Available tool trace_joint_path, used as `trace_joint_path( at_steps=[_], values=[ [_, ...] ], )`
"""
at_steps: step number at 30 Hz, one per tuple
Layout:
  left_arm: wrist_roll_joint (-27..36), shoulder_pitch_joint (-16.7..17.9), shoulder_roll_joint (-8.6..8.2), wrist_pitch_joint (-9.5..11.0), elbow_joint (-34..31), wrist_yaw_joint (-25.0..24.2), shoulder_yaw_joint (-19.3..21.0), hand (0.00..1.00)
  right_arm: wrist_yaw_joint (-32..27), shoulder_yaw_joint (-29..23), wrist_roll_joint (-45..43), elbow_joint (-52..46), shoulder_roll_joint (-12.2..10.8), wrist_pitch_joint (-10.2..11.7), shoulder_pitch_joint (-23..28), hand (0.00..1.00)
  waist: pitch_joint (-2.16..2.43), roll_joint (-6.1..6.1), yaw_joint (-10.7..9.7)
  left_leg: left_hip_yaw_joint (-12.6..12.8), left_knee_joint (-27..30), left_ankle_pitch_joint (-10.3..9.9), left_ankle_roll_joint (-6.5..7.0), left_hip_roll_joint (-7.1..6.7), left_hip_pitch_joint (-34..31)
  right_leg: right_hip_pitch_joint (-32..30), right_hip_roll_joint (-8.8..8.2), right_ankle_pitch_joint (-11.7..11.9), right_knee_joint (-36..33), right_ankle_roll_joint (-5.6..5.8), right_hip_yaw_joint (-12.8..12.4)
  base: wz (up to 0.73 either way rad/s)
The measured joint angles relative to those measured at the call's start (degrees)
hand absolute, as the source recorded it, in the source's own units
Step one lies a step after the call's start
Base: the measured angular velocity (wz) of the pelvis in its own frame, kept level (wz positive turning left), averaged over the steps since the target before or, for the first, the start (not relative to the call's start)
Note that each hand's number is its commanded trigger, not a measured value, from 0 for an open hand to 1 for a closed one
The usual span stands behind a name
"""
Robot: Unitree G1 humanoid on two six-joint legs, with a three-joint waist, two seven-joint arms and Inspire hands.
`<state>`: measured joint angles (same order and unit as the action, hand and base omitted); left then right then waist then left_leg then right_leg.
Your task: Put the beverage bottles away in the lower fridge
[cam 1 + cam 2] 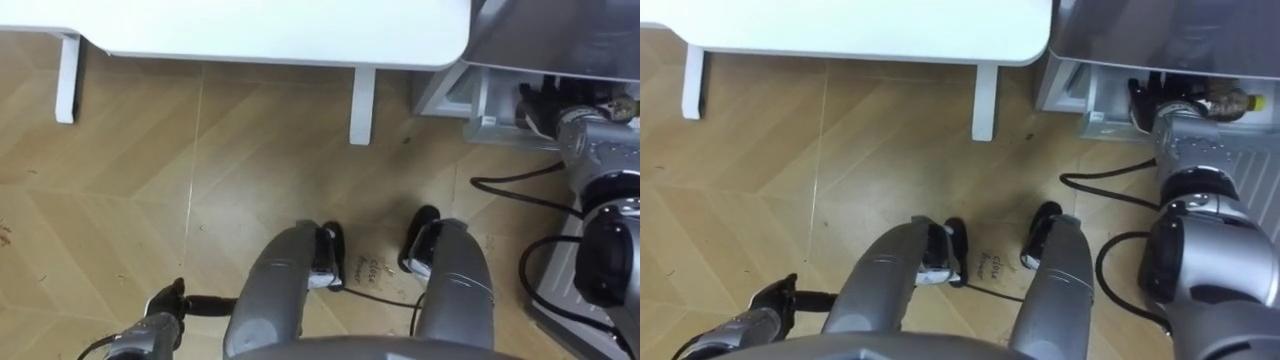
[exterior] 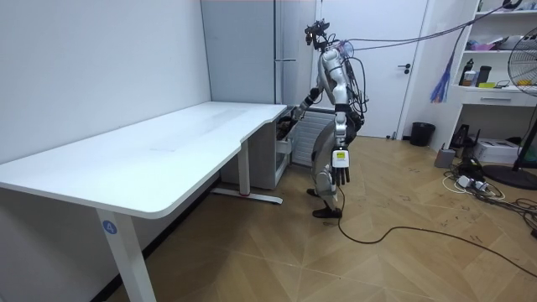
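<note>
drink [image 1: 1228,101] step: stowing, judged close to done.
left hand [image 1: 770,298]: low at the robot's side over the floor [image 1: 790,180], fingers slack, holding nothing.
bench [image 1: 840,25]: white, ahead on the left.
right hand [image 1: 1148,105]: inside the open lower fridge [image 1: 1090,100]; cannot tell whether its fingers grip.
drink place: in that compartment, just beside the right hand.
next: draw the arm clear, shut the fridge.
</note>
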<state>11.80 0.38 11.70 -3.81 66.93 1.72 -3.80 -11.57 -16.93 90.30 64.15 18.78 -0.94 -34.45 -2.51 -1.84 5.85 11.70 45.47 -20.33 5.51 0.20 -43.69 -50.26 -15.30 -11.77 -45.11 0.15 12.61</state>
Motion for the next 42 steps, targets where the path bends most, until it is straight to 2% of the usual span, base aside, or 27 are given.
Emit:
trace_joint_path(
  at_steps=[5,8,14,16,24,27,32,34,39,42],
  values=[
    [-0.02,-0.10,0.00,-0.03,-0.05,0.43,-0.40,0.00,-1.53,0.11,-4.61,-0.70,-0.03,-0.31,-0.03,0.00,-0.06,0.36,-0.80,0.23,-0.69,0.00,0.00,0.10,0.69,0.32,0.35,0.19,0.37,0.08,-0.32,-0.03],
    [0.00,-0.36,-0.01,0.03,-0.12,0.49,-0.87,0.00,-3.93,0.18,-6.12,-1.12,-0.03,-0.35,-0.08,0.00,-0.25,0.70,-0.82,0.29,-0.78,-0.01,-0.01,0.19,1.29,0.89,0.45,0.19,0.33,0.07,-0.36,0.00],
    [-0.11,-0.45,-0.01,-0.61,-0.28,0.61,-0.90,0.00,-9.60,0.04,-6.89,-1.80,0.02,-0.40,-1.64,0.00,-0.19,1.26,-0.79,0.00,-0.73,-0.02,-0.02,0.31,2.40,2.49,0.64,0.32,1.03,0.16,-0.01,0.00],
    [-0.12,-0.45,-0.01,-1.27,-0.42,0.65,-0.89,0.00,-12.33,-0.04,-6.89,-2.22,0.11,-0.41,-2.57,0.00,-0.17,1.29,-0.95,-0.33,-0.66,-0.01,-0.01,0.62,2.45,3.09,1.37,0.65,1.78,0.44,-0.05,0.00],
    [-0.07,-0.52,0.02,-1.76,-0.54,0.71,-0.83,0.00,-17.92,-0.10,-8.12,-4.85,0.17,-0.40,-2.55,0.00,-0.05,1.44,-1.35,-0.55,-0.72,0.00,0.02,0.73,2.34,3.38,1.75,1.47,2.51,0.76,0.09,0.00],
    [-0.04,-0.64,0.02,-1.78,-0.50,1.15,-0.65,0.00,-20.65,-0.08,-8.13,-6.93,0.12,-0.41,-2.01,0.00,-0.02,1.38,-0.86,-0.05,-0.86,0.00,0.02,0.99,2.68,3.25,2.09,1.51,2.44,0.68,-0.49,-0.06],
    [0.20,-0.64,0.10,-2.05,-0.36,1.69,1.37,0.00,-22.97,-0.13,-8.03,-6.95,0.12,-0.38,-0.93,0.00,0.04,1.44,-1.14,0.60,-2.25,0.13,-0.22,1.18,4.76,4.46,2.50,1.58,3.30,0.41,-1.01,-0.09],
    [2.81,-0.54,0.31,-2.00,-0.27,1.76,1.87,0.00,-24.41,-0.21,-7.97,-7.62,0.10,-0.42,0.50,0.00,0.19,1.61,-2.13,0.60,-4.02,0.57,-0.60,1.22,6.74,6.57,3.04,1.91,5.24,0.38,-1.20,-0.06],
    [4.17,-0.10,0.32,-1.17,-0.51,1.10,3.39,0.00,-24.87,-0.21,-7.81,-9.36,0.09,-1.20,5.42,0.00,0.61,2.24,-2.86,0.75,-8.80,1.70,-0.63,0.92,12.38,12.14,3.76,3.03,9.19,1.01,-0.94,-0.02],
    [3.73,0.64,0.28,-1.20,-0.61,1.03,4.87,0.00,-25.28,-0.23,-7.84,-11.66,0.07,-1.67,9.19,0.00,1.16,3.05,-3.45,0.91,-10.81,1.74,-0.66,0.71,15.77,15.26,3.87,2.88,10.64,1.37,-0.79,-0.03]
  ],
)
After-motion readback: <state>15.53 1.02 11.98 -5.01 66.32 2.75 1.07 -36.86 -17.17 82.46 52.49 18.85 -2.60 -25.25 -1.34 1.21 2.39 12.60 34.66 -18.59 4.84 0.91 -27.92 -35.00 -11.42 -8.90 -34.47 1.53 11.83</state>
